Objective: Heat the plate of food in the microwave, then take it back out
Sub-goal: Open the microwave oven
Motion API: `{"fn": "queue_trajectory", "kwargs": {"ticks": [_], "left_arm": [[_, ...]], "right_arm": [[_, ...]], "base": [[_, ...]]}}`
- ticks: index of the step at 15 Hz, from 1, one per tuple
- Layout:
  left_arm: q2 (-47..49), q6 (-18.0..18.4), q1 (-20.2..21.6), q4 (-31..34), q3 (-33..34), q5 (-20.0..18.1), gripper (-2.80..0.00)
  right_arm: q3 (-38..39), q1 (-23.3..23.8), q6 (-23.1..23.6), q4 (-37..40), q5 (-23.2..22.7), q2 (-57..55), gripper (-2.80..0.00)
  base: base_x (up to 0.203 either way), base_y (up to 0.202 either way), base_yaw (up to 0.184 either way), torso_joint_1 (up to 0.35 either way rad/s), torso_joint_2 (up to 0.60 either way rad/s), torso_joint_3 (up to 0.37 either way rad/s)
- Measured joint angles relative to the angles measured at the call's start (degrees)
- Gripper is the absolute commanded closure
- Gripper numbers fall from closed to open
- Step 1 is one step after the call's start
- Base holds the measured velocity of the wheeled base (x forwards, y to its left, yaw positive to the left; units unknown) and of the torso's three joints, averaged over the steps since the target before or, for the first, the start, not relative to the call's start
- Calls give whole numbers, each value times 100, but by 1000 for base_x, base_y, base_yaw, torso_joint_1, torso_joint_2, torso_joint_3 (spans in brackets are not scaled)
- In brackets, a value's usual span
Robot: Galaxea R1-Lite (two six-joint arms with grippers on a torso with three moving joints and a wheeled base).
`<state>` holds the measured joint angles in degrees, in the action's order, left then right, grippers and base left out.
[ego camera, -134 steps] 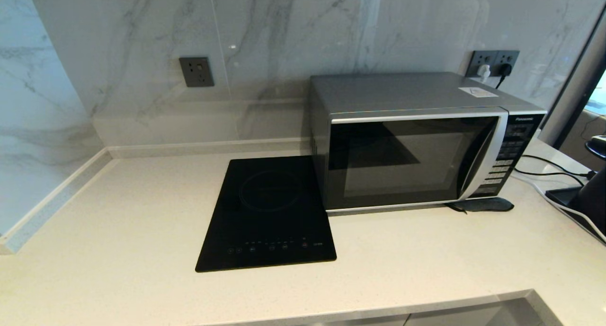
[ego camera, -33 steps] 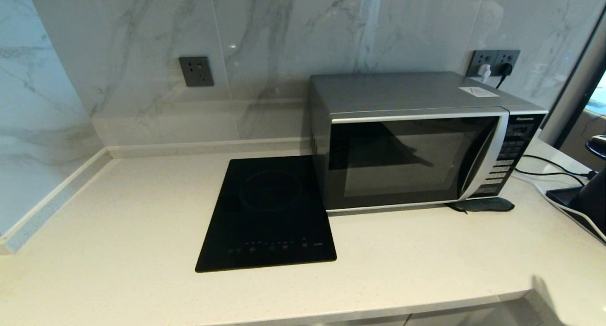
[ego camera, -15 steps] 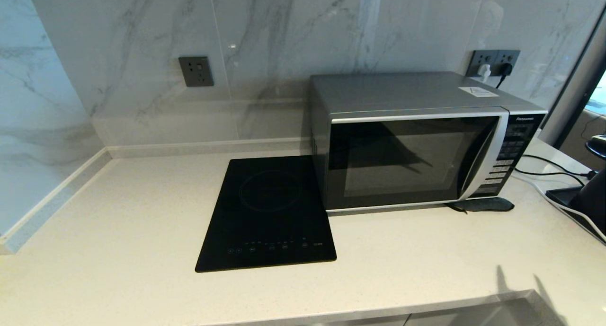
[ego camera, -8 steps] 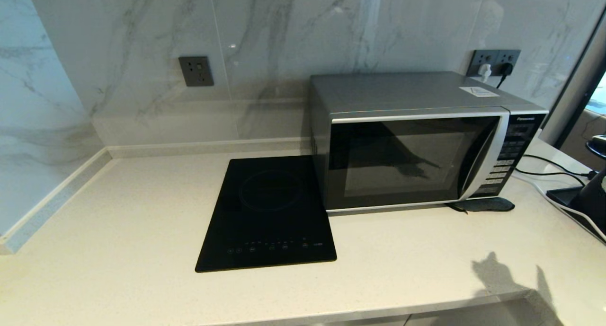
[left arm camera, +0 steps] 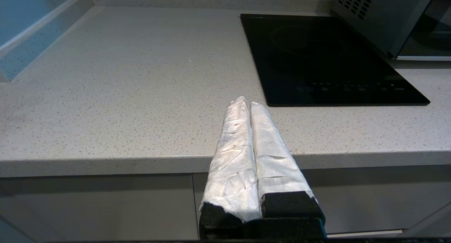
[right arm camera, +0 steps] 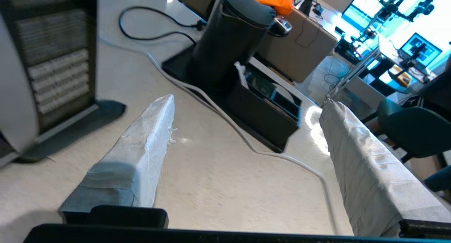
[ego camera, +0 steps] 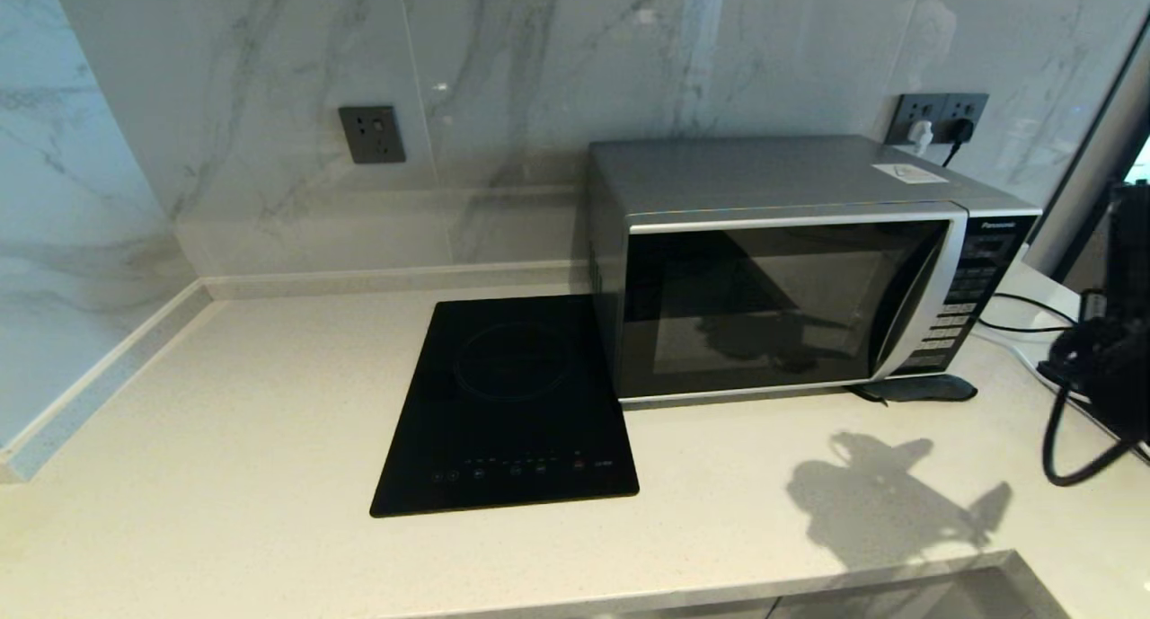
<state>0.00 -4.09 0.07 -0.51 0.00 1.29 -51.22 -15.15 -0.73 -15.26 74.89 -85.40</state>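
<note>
The microwave (ego camera: 782,269) stands on the counter's right half with its dark glass door shut; its curved silver handle (ego camera: 916,296) sits beside the black button panel (ego camera: 975,287). The plate of food is out of view in every frame. My right arm (ego camera: 1110,367) hangs at the right edge, just right of the microwave. The right gripper (right arm camera: 246,102) is open above the counter, with nothing between its taped fingers and the button panel (right arm camera: 53,59) close beside it. My left gripper (left arm camera: 246,101) is shut and empty, parked low at the counter's front edge.
A flat black cooktop (ego camera: 508,403) lies left of the microwave. A dark pad (ego camera: 916,388) sticks out under its front right corner. A black cylinder on a black tray (right arm camera: 229,42) and a white cable (right arm camera: 246,137) occupy the counter's right end. Wall sockets (ego camera: 939,116) are behind.
My right arm has risen into the head view at the right edge, and its shadow has spread across the counter before the microwave. The door stays shut and the left arm has not moved.
</note>
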Motion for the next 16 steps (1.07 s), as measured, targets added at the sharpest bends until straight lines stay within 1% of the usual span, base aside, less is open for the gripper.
{"fn": "queue_trajectory", "kwargs": {"ticks": [3, 4, 8, 13, 16], "left_arm": [[0, 2, 0, 2, 0, 0, 0], [0, 1, 0, 1, 0, 0, 0], [0, -1, 0, 2, 0, 0, 0], [0, -1, 0, -1, 0, -2, 0], [0, 2, 0, -1, 0, 0, 0]], "right_arm": [[-399, -214, -11, -1209, 471, -953, -280], [-465, -286, -16, -1521, 470, -1164, -280], [-462, -410, -28, -1639, 391, -1634, -280], [-496, -451, -11, -1656, 441, -1958, -280], [-567, -459, 0, -1924, 472, -2287, -280]], "base": [[0, 0, 0, 0, 0, 0], [0, 0, 0, 0, 0, 0], [0, 0, 0, 0, 0, 0], [0, 0, 0, 0, 0, 0], [0, 0, 0, 0, 0, 0]]}}
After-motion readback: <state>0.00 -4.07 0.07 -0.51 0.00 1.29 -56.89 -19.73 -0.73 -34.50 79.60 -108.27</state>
